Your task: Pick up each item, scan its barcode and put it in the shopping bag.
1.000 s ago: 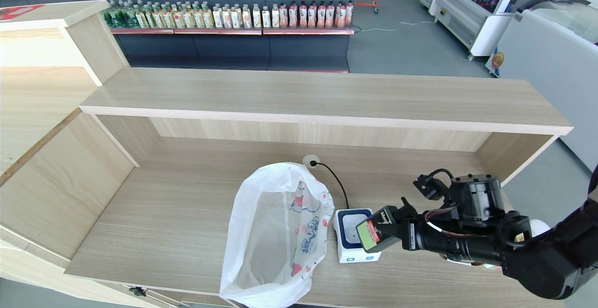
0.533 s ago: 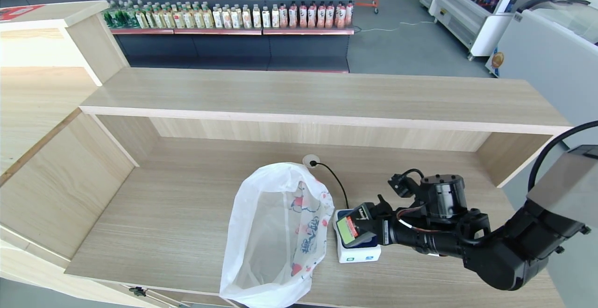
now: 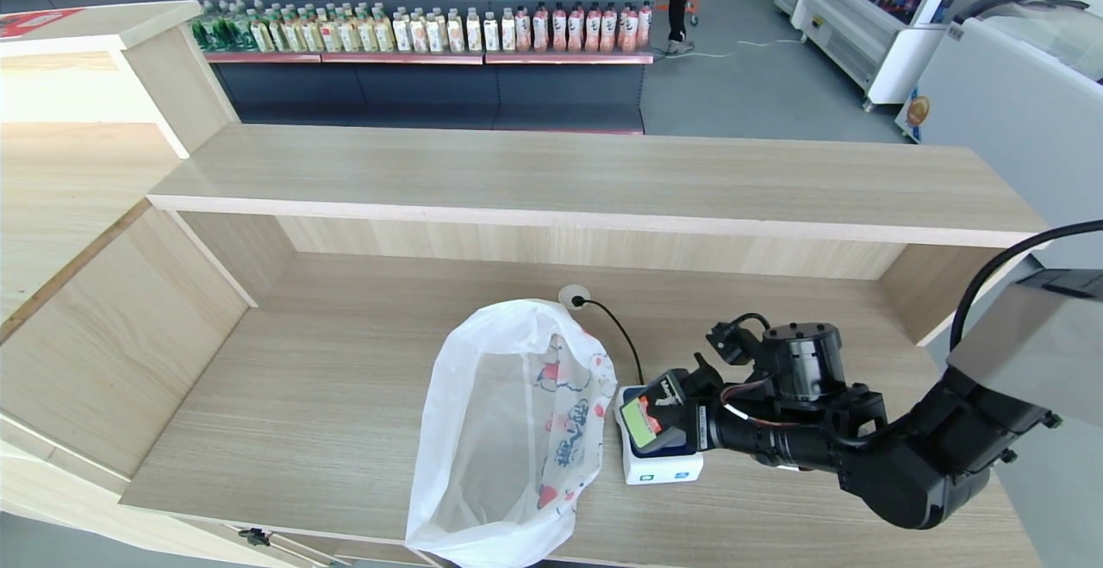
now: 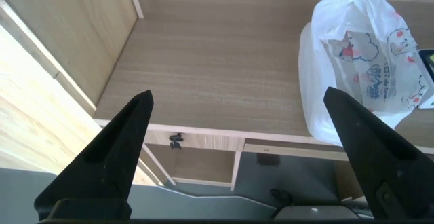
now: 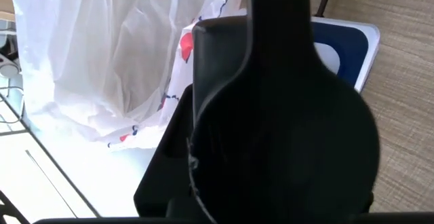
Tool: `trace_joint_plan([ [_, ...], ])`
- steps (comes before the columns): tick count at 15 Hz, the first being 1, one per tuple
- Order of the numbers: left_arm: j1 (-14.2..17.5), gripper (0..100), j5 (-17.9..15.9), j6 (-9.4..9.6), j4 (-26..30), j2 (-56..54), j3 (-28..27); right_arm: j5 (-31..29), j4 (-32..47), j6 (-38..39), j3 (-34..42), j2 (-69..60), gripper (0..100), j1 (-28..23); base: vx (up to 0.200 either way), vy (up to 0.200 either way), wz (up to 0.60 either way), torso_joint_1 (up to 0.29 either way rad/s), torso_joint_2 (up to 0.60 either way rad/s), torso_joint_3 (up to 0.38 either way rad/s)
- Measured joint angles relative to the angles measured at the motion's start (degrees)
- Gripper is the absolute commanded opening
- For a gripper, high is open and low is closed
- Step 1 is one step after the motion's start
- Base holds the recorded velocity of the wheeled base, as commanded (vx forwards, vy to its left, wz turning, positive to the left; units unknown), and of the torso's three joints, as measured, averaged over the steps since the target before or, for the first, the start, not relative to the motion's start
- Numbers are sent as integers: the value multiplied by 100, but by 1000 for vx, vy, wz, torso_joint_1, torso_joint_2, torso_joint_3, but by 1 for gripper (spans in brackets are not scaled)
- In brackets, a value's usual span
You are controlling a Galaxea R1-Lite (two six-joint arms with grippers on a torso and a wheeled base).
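Observation:
My right gripper (image 3: 659, 417) is shut on a small black box with a green and red label (image 3: 644, 423), held low over the white and blue barcode scanner (image 3: 663, 465). The box (image 5: 271, 115) is dark and very close in the right wrist view, with the scanner (image 5: 346, 51) and the bag (image 5: 115, 61) behind it. The white shopping bag (image 3: 508, 434) with red and blue print stands open just left of the scanner. My left gripper (image 4: 237, 149) hangs open off the counter's front edge, well left of the bag (image 4: 359, 61).
The scanner's black cable (image 3: 616, 331) runs back to a round port (image 3: 574, 296) in the wooden counter (image 3: 302, 396). A raised shelf (image 3: 595, 180) walls the back, with side panels at both ends. Bare counter lies left of the bag.
My right arm has carried the box leftward, from right of the scanner to directly over it. Over the last half second it barely shifted. The bag and scanner stayed put.

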Motion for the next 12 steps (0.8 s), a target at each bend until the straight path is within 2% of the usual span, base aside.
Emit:
trace_joint_plan([
  [4,0,100,0,2,0,0,0,11,213,9,11,-800,0,-4,0,0,0,0,0,0],
  [7,0,100,0,2,0,0,0,13,1313,-7,50,-1952,0,-44,0,0,0,0,0,0],
  [9,0,100,0,-4,0,0,0,18,1990,-16,67,-2616,0,-61,0,200,0,7,-2,5],
  [12,0,100,-2,0,6,0,0,21,2139,-32,26,-2999,0,-69,0,200,0,-4,-1,4],
])
